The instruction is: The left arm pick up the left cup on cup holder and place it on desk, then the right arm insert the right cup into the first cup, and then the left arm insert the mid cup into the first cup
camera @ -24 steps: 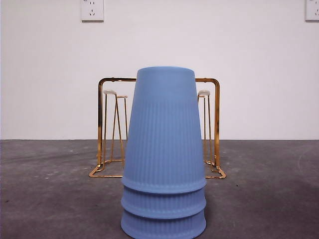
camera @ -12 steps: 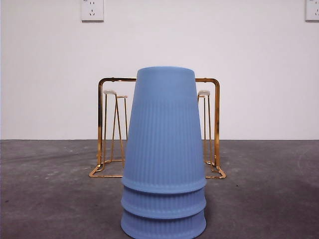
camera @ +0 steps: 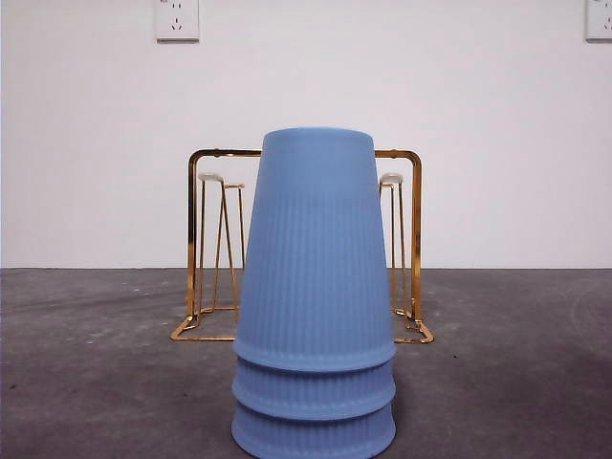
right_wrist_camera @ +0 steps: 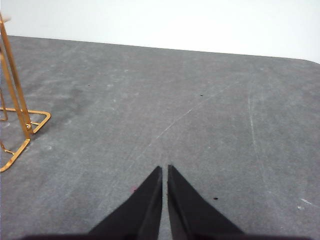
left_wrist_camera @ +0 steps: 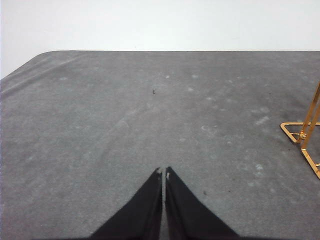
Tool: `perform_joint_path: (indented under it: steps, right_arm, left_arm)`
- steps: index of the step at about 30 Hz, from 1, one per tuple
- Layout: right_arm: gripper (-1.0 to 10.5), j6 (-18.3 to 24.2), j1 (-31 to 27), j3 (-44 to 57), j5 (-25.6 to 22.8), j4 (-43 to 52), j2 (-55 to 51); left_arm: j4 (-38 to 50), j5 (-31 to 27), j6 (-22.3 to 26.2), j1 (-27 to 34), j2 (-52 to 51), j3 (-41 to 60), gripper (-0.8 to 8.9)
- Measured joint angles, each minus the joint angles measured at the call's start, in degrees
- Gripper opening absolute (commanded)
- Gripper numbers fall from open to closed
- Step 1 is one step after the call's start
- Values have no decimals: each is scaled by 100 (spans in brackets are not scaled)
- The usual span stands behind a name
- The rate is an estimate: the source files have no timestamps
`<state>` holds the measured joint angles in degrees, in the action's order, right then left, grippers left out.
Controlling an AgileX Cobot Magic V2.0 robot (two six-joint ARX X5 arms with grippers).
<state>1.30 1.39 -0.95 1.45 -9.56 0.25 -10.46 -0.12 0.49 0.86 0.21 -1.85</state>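
Three blue cups (camera: pixel 314 296) stand nested upside down at the near edge of the worktop (camera: pixel 516 363). Behind them sits the gold cup holder (camera: pixel 414 239), its pegs bare. Each end effector, left (left_wrist_camera: pixel 163 173) and right (right_wrist_camera: pixel 164 170), hangs over bare worktop beside the holder, jaws pressed together, holding nothing

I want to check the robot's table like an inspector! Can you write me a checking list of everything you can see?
Surface: dark grey desk, mottled and scuffed.
Job's things: three blue cups nested upside down in one stack on the desk; gold cup holder behind it, the pegs in view bare.
Clutter: nothing seen.
Grippers: left gripper shut, holding nothing, over bare desk; right gripper the same.
Cables: nothing seen.
Surroundings: white wall with two sockets.
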Motion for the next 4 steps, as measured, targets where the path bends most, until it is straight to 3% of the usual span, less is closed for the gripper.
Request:
perform_joint_path:
  steps: [4]
  right_arm:
    - [14,0,0,0,0,0,0]
  left_arm:
    - [0,0,0,0,0,0,8]
